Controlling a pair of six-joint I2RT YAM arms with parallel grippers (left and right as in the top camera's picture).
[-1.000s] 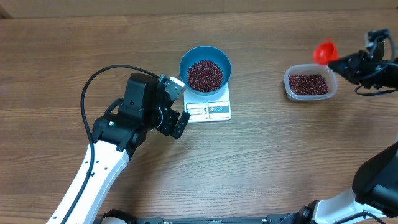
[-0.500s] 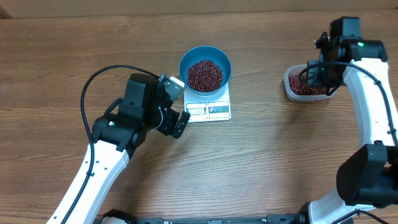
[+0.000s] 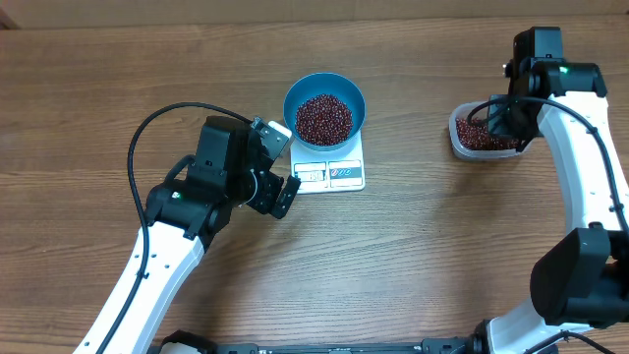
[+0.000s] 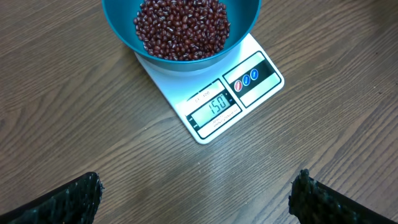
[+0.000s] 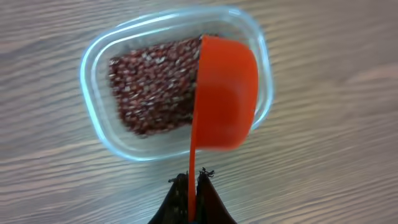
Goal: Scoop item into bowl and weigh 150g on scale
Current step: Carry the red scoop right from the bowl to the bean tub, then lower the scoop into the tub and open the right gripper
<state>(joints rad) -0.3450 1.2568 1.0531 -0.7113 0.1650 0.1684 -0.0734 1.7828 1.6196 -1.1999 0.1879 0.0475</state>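
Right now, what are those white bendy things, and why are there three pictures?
Those are two robot arms at a wooden table. One picture looks down from above; the other two come from little cameras on the wrists. Each arm ends in an end effector, two pinching fingers. The left end effector is open and empty, near the scale. On the scale stands a blue bowl of beans, and the display reads 150. The right end effector is shut on a red scoop, over a clear tub with more beans.
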